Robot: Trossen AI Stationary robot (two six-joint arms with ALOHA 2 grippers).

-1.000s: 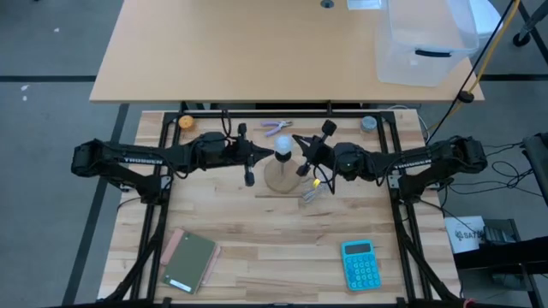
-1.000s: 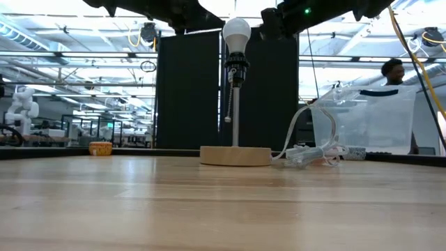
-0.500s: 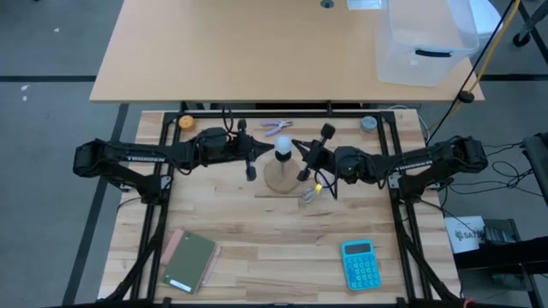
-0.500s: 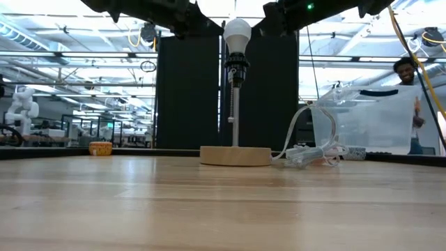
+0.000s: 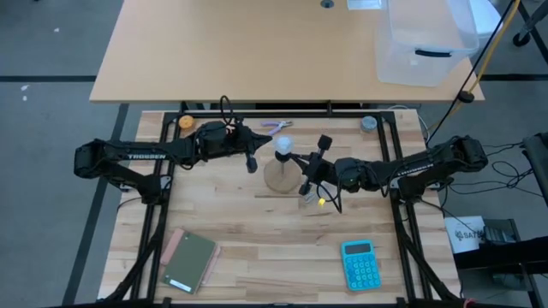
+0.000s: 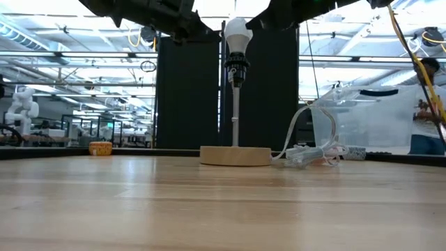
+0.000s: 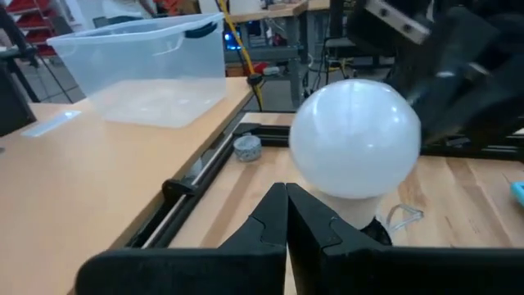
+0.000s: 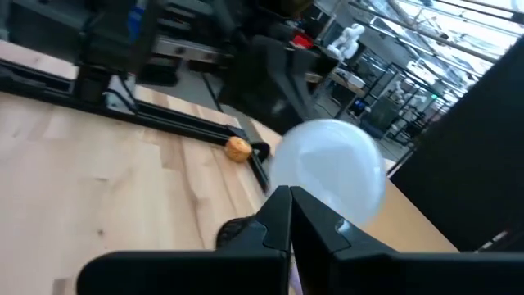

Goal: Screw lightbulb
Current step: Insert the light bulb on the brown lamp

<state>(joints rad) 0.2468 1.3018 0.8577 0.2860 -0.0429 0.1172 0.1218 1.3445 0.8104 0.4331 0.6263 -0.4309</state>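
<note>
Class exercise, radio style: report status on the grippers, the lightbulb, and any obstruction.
Left gripper shut, empty, beside the lightbulb. Right gripper shut, empty, on its other side. Lightbulb upright atop the lamp stand. Nothing blocking.

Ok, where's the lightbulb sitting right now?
The lightbulb sits on top of the lamp stand at the table's middle in the high view, between the shut left gripper and shut right gripper, the right one's tip against it.

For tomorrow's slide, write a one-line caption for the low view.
A white lightbulb sits atop a slim lamp stand on a round wooden base, with both dark arms overhead and the lamp's clear cord beside it.
</note>
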